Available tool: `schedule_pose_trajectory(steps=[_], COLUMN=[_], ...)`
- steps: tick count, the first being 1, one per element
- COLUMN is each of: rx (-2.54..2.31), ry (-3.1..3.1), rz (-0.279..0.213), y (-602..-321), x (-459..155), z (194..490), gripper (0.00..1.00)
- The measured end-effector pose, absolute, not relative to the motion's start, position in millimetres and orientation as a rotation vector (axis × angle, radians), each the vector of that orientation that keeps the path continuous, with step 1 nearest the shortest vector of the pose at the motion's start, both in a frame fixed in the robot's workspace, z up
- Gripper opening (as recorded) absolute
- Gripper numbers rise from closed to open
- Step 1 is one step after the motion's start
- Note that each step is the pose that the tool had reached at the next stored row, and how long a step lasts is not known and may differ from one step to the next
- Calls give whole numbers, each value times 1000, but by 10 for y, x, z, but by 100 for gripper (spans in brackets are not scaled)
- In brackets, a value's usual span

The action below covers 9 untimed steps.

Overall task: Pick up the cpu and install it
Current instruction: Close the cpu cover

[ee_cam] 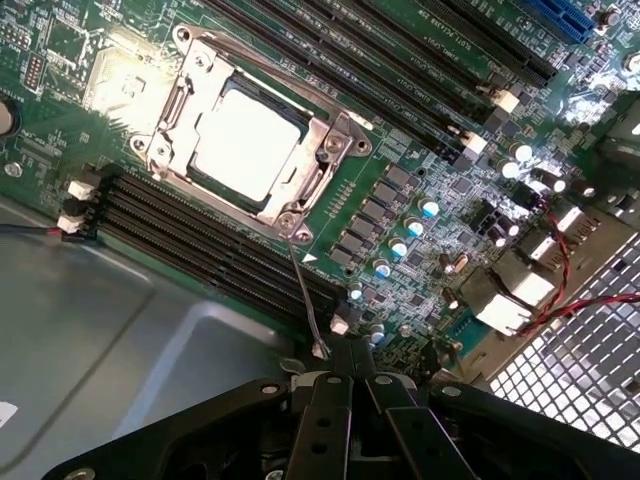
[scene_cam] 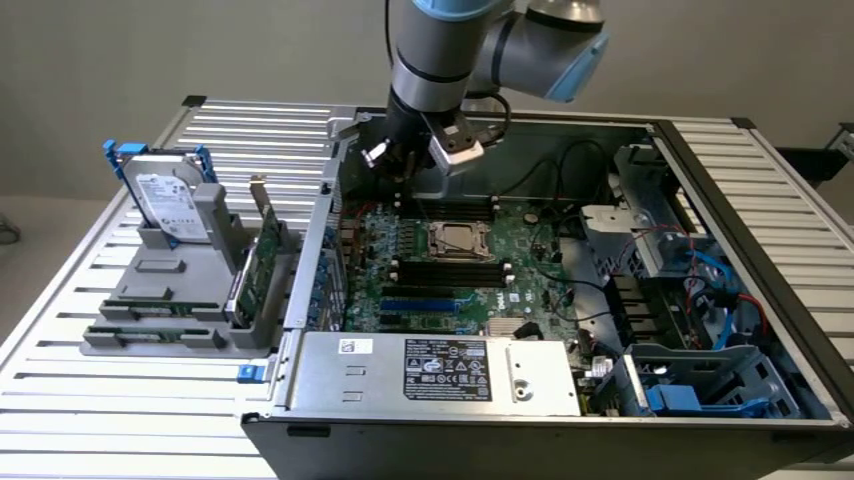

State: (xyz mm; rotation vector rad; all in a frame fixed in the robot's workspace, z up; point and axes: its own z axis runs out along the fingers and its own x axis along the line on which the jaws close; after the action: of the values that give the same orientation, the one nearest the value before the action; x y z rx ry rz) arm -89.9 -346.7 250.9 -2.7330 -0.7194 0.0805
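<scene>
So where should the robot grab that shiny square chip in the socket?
Probably by two opposite edges, coming straight down from above. The cpu lies flat inside the metal frame, which fences its sides, so no sideways approach looks open.

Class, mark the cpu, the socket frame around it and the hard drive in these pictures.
cpu [ee_cam: 245,140], wrist view, middle of its silvery top.
socket frame [ee_cam: 335,140], wrist view, metal corner by a screw.
hard drive [scene_cam: 166,195], exterior view, labelled silver face.
</scene>
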Motion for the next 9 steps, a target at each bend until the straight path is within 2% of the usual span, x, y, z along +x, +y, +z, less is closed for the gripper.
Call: schedule_pose_trajectory(steps=[5,9], rx=[-2752,-2766], ry=[-665,-640], rz=[40,-10], y=[-3465,-3464], x=[-899,-899], z=[2509,2509], gripper=[11,11])
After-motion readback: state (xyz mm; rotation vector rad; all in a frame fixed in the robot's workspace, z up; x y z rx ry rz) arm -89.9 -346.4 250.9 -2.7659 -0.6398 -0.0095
